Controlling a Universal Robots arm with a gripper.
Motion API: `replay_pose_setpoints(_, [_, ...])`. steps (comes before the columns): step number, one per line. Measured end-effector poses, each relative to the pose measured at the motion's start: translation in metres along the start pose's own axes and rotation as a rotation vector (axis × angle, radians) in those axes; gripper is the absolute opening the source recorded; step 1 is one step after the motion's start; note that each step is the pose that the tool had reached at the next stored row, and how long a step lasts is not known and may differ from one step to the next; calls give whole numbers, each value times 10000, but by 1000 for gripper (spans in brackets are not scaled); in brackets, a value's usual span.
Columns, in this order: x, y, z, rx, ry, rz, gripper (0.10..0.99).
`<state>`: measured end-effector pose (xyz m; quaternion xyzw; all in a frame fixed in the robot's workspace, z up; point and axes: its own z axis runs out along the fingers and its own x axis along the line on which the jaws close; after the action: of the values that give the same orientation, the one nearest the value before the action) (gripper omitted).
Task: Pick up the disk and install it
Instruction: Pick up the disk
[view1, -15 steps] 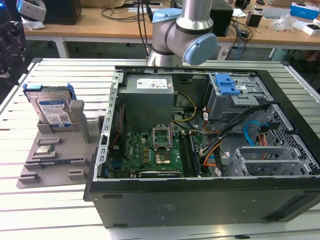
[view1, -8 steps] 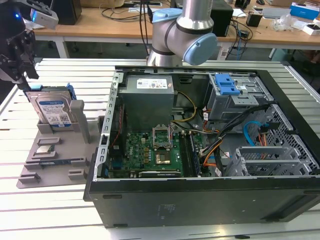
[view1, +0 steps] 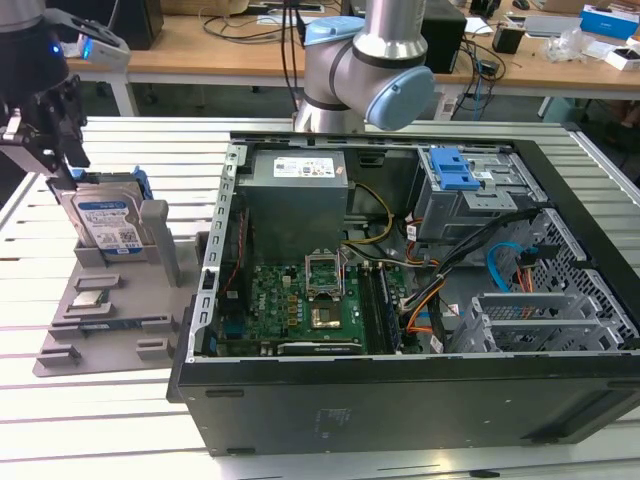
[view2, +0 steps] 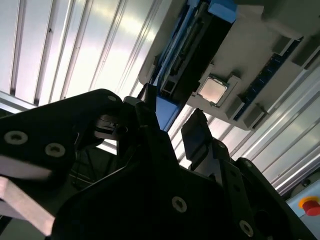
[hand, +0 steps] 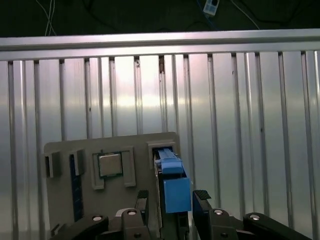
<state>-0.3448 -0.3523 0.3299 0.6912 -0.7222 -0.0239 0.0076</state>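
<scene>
disk (view1: 108, 222) stands on edge in slot of grey holder (view1: 100, 325), near table (view1: 100, 420) edge at exterior view's left, top exposed for grasping. gripper (view1: 60, 150) poised just above, jaws apart astride blue bracket (hand: 175, 192), holding nothing.

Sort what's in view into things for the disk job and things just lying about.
For the job: disk, standing in the grey tray; gripper, open astride the disk; open computer case.
Lying about: CPU chip; power supply; cables on the back desk.
</scene>
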Motion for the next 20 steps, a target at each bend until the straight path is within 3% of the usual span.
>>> replay_pose_setpoints(18, [-41, -114, 407, -3, 24, -206, 478])
replay_pose_setpoints(20, [-41, -114, 412, -6, 32, -207, 478])
